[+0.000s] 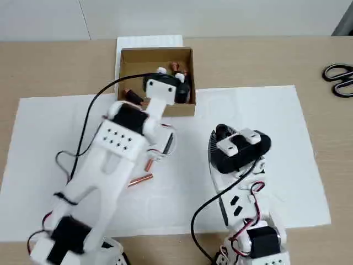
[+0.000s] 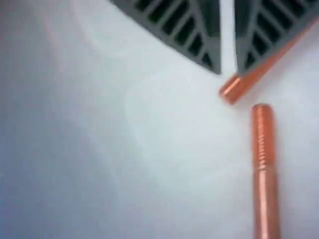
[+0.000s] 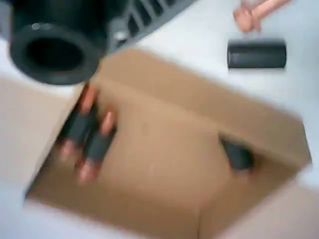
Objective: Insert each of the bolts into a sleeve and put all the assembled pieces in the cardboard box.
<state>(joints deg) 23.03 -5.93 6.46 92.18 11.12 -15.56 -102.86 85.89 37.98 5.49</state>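
Judged by the wrist views, my right arm is the one on the right side of the high view. Its gripper hangs near the cardboard box, shut on a black sleeve seen end-on. Inside the box lie two assembled pieces and another dark piece. My left gripper is low over the white paper, its fingers a narrow gap apart with nothing between them. One copper bolt runs under a fingertip, and a second bolt lies just beyond. Two bolts lie beside the left arm.
A loose black sleeve and a copper piece lie on the paper outside the box. Scissors rest at the table's far right. The white sheet covers the middle of the table. Black cables trail from both arms.
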